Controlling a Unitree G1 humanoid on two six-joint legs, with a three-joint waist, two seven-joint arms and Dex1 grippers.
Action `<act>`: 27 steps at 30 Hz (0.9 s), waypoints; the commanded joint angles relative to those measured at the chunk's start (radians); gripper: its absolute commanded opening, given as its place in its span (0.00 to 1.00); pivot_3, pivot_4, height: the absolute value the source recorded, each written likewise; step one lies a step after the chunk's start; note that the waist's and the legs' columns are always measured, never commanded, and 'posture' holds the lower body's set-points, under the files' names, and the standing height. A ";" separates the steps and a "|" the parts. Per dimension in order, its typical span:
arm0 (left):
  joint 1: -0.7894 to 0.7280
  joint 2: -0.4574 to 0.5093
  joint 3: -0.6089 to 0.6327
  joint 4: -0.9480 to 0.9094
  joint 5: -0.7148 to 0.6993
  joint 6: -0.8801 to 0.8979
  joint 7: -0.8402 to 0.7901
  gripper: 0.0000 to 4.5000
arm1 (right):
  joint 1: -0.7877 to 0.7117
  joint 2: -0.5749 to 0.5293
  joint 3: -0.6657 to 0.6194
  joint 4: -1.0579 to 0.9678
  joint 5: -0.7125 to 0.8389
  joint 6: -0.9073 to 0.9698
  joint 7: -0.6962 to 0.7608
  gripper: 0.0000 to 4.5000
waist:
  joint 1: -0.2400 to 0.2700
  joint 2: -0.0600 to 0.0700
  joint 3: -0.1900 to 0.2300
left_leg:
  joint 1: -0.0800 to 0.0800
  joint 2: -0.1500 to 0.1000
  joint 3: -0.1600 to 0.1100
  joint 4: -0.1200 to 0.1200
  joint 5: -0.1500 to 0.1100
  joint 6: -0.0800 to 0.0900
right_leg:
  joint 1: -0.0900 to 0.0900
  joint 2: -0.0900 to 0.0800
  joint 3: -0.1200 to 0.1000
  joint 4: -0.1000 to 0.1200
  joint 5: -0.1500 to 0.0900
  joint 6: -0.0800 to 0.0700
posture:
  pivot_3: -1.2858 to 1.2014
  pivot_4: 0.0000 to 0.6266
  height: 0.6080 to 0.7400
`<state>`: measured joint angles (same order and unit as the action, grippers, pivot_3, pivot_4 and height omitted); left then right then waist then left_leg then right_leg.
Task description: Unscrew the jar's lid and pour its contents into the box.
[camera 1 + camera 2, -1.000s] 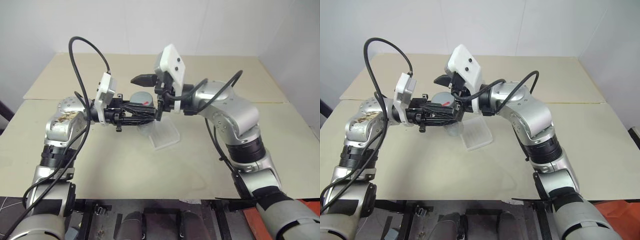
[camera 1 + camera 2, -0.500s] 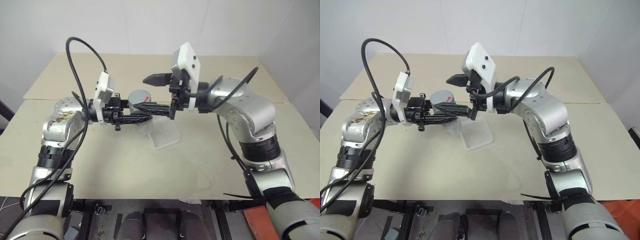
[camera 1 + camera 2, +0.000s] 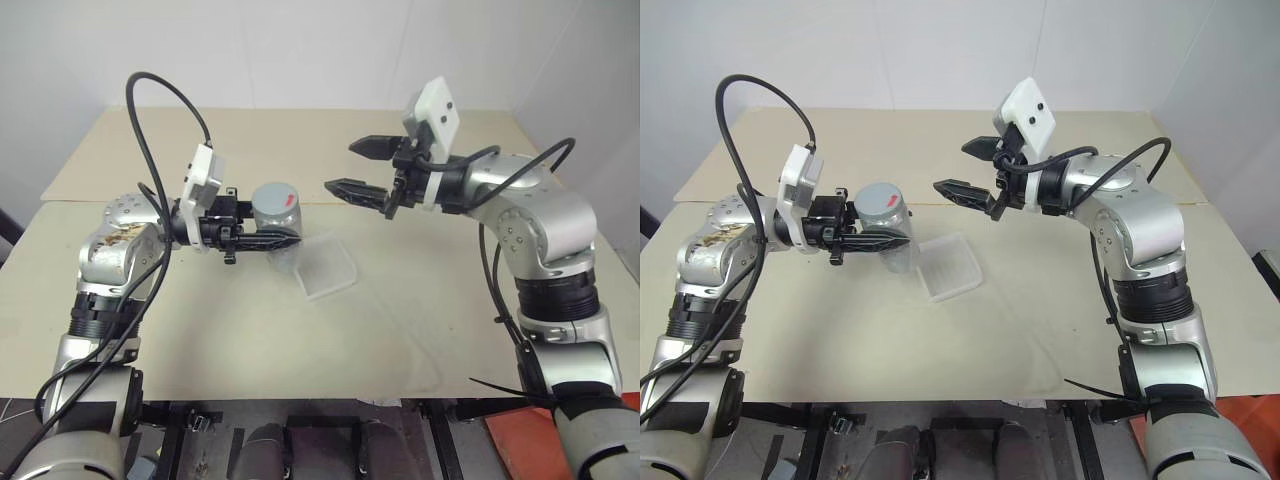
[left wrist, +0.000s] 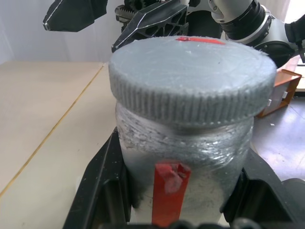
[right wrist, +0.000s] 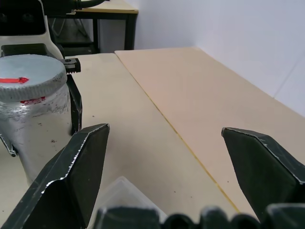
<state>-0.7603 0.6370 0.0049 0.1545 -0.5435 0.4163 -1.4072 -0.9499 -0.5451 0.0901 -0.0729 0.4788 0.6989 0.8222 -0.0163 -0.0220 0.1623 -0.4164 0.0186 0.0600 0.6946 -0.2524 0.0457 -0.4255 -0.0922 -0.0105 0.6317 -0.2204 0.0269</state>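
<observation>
Item: jar [image 3: 277, 222], lid [image 3: 274, 197] still on, clenched in my left jaws [image 3: 285, 239]. Right jaws [image 3: 352, 167], released, had withdrawn toward 2 o'clock; unscrewing unfinished.

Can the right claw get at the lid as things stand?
Probably yes. The right claw stands open and empty beside the jar, which the left claw grips by its body, leaving the lid exposed with nothing between.
</observation>
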 commanded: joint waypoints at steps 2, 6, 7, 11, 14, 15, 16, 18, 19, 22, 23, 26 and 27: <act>-0.017 0.002 0.020 -0.007 -0.007 -0.016 0.000 0.43 | -0.033 0.002 -0.082 -0.100 0.100 0.038 0.024 0.98 | 0.003 0.000 0.000 | 0.000 0.000 0.000 0.000 0.000 0.000 | 0.000 0.000 0.000 0.000 0.000 0.000 | 0.52 0.24 1.00; -0.027 -0.005 0.013 0.006 -0.004 -0.023 -0.007 0.43 | -0.048 0.057 -0.067 -0.145 0.151 0.078 0.009 0.98 | 0.003 0.000 0.000 | 0.000 0.000 0.000 0.000 0.000 0.000 | 0.000 0.000 0.000 0.000 0.000 0.000 | 0.52 0.24 1.00; -0.033 -0.008 0.009 0.011 -0.003 -0.025 -0.012 0.43 | -0.053 0.078 -0.047 -0.150 0.151 0.078 0.008 0.98 | 0.003 0.000 0.000 | 0.000 0.000 0.000 0.000 0.000 0.000 | 0.000 0.000 0.000 0.000 0.000 0.000 | 0.52 0.24 1.00; -0.049 -0.021 0.003 0.016 0.002 -0.028 -0.018 0.43 | -0.085 0.148 0.021 -0.121 0.110 0.058 -0.008 0.98 | 0.001 0.000 0.000 | 0.000 0.000 0.000 0.000 0.000 0.000 | 0.000 0.000 0.000 0.001 0.000 0.000 | 0.52 0.24 1.00; -0.057 -0.024 0.002 0.016 0.004 -0.026 -0.019 0.43 | -0.110 0.193 0.047 -0.095 0.094 0.044 -0.010 0.98 | 0.002 0.000 0.000 | 0.000 0.000 0.000 0.000 0.000 0.000 | 0.000 0.000 0.000 0.001 0.000 0.000 | 0.52 0.24 1.00; -0.056 -0.024 0.003 0.014 0.004 -0.025 -0.020 0.43 | -0.114 0.205 0.055 -0.092 0.089 0.044 -0.011 0.98 | 0.002 0.000 0.000 | 0.000 0.000 0.000 0.000 0.000 0.000 | 0.000 0.000 0.000 0.001 0.000 0.000 | 0.52 0.24 1.00; -0.055 -0.024 0.004 0.010 0.004 -0.024 -0.021 0.43 | -0.114 0.214 0.064 -0.093 0.081 0.039 -0.008 0.98 | 0.002 0.000 0.000 | 0.000 0.000 0.000 0.000 0.000 0.000 | 0.000 0.000 0.000 0.001 0.000 0.000 | 0.52 0.24 1.00; -0.053 -0.023 0.005 0.006 0.005 -0.024 -0.020 0.43 | -0.113 0.228 0.076 -0.092 0.070 0.035 -0.002 0.98 | 0.005 0.000 0.000 | 0.000 0.000 0.000 0.000 0.000 0.000 | 0.000 0.000 -0.001 0.001 0.000 0.000 | 0.52 0.24 1.00; -0.052 -0.021 0.007 0.002 0.004 -0.022 -0.019 0.43 | -0.112 0.232 0.079 -0.091 0.066 0.031 0.000 0.98 | 0.006 0.000 0.000 | 0.000 0.000 0.000 0.000 0.000 0.000 | 0.000 0.000 -0.001 0.001 0.000 0.000 | 0.52 0.24 1.00; -0.047 -0.019 0.013 -0.011 0.001 -0.017 -0.009 0.43 | -0.105 0.237 0.085 -0.086 0.052 0.026 0.002 0.98 | 0.005 0.000 0.000 | 0.000 0.000 0.000 0.000 0.000 0.000 | 0.000 0.000 -0.001 0.001 0.000 0.000 | 0.52 0.24 1.00; -0.045 -0.017 0.015 -0.016 -0.001 -0.014 -0.008 0.43 | -0.100 0.236 0.090 -0.084 0.042 0.022 0.003 0.98 | 0.005 0.000 0.000 | 0.000 0.000 0.000 0.000 0.000 0.000 | 0.000 0.000 -0.001 0.001 0.000 0.000 | 0.52 0.24 1.00; -0.037 -0.010 0.021 -0.030 -0.007 -0.008 -0.006 0.43 | -0.088 0.239 0.092 -0.072 0.021 0.015 -0.004 0.98 | 0.003 0.000 0.000 | 0.000 0.000 0.000 0.000 0.000 0.000 | 0.000 0.000 -0.001 0.001 0.000 0.000 | 0.52 0.24 1.00; -0.034 -0.008 0.022 -0.031 -0.008 -0.008 -0.006 0.43 | -0.085 0.239 0.091 -0.067 0.017 0.012 -0.002 0.98 | 0.003 0.000 0.000 | 0.000 0.000 0.000 0.000 0.000 0.000 | 0.000 0.000 -0.001 0.001 0.000 0.000 | 0.52 0.24 1.00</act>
<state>-0.7884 0.6129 -0.0010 0.1632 -0.5347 0.4150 -1.4160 -1.0342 -0.3063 0.1876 -0.1285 0.5021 0.7438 0.8240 -0.0134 -0.0220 0.1623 -0.4167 0.0183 0.0597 0.6950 -0.2524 0.0456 -0.4253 -0.0923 -0.0112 0.6324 -0.2204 0.0270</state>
